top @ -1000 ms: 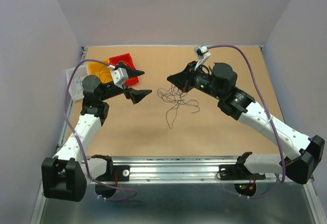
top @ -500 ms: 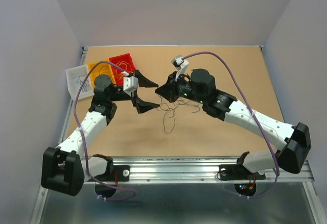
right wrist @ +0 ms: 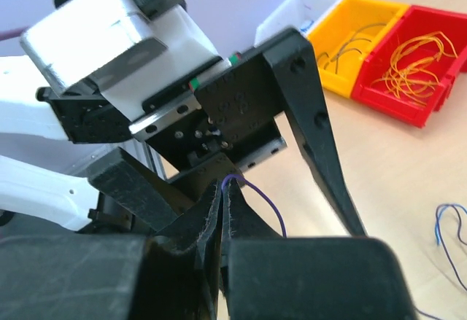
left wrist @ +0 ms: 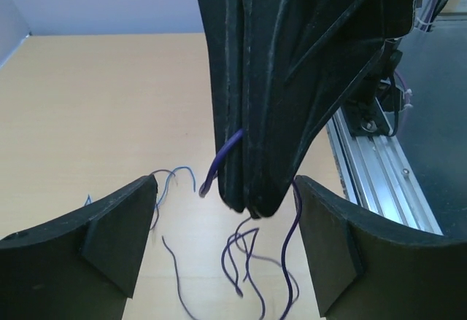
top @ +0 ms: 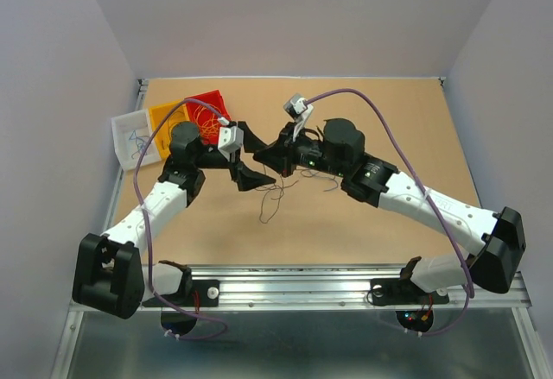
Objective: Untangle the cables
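With both arms meeting over the middle of the table, my right gripper (right wrist: 223,196) is the one doing the holding. Its two matte black fingers are pressed flat together (no gap along the seam). One violet strand of the cables (left wrist: 222,156), hair-thin, comes out of that seam near the tip and curls into a small hook.

My left gripper (left wrist: 225,185) stands wide apart and holds nothing. Its blunt, wedge-shaped fingertips (left wrist: 117,240), dull black plastic, sit one on each side of the right one's closed tip. I cannot tell whether they touch it.

Below the pinch, more strands hang and trail onto the tabletop (top: 389,111), a smooth tan board. Most are violet and lie in loose waves; one pale blue one lies flat beside them. From above, the rest of the tangle is a sparse scribble just on the near side of the two tips.

Farther out, toward the far left corner, three small open bins stand side by side:
- The red bin (right wrist: 398,105), glossy plastic, holds orange-yellow loops.
- The yellow bin (right wrist: 365,3) holds a few dark wires.
- The clear bin (right wrist: 292,10) is at the table edge; its contents are too small to make out.

At the near edge runs a ribbed aluminium rail (top: 294,280). No lettering anywhere is large enough to read.
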Tool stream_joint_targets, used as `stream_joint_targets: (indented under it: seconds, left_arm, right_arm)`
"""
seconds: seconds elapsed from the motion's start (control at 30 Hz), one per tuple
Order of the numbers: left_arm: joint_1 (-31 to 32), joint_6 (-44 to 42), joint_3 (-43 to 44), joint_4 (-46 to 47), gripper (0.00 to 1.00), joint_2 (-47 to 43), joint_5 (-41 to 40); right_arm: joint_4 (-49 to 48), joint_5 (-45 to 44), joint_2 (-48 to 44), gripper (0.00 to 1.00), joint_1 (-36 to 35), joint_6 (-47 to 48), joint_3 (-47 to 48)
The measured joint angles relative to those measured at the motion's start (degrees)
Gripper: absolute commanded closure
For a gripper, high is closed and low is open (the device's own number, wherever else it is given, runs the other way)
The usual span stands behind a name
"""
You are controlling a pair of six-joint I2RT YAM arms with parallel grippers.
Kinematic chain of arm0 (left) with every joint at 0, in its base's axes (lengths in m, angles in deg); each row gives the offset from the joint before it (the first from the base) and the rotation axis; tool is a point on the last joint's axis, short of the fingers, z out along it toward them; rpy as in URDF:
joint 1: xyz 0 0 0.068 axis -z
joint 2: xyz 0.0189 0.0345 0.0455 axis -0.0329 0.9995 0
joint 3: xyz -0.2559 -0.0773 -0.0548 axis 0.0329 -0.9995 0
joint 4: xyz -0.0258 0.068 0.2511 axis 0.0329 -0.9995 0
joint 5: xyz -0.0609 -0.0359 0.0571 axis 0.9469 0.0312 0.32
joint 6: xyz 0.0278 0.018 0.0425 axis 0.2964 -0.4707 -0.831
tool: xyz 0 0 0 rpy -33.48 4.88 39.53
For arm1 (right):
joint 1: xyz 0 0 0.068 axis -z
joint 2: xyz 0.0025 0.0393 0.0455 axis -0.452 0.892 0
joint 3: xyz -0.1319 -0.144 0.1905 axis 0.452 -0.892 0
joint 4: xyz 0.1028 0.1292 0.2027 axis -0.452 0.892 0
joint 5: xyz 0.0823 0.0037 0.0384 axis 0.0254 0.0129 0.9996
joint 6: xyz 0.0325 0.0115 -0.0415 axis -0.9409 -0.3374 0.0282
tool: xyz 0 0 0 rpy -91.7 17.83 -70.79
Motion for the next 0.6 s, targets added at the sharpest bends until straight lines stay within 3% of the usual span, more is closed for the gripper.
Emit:
stream_joint_targets:
  seconds: [0.1, 0.3, 0.5, 0.6]
  left_arm:
    - [1.0, 0.4, 0.5, 0.1, 0.21, 0.1, 0.7]
    - [2.0, 1.0, 0.5, 0.1, 0.51, 0.1, 2.0]
    - [2.2, 0.7, 0.4, -0.9, 1.0, -0.9, 3.8]
    - [2.0, 0.5, 0.3, -0.3, 1.0, -2.4, 3.5]
  right_arm:
    - [-2.7, 1.6, 0.0, 0.99, 0.0, -0.1, -0.3]
    - [-8.5, 4.9, -0.1, 0.99, 0.0, -0.4, -3.7]
    - [-10.7, 4.0, -1.8, 0.99, 0.2, -0.3, -6.0]
    - [-10.6, 2.5, -5.0, 0.94, 0.0, 0.0, -8.1]
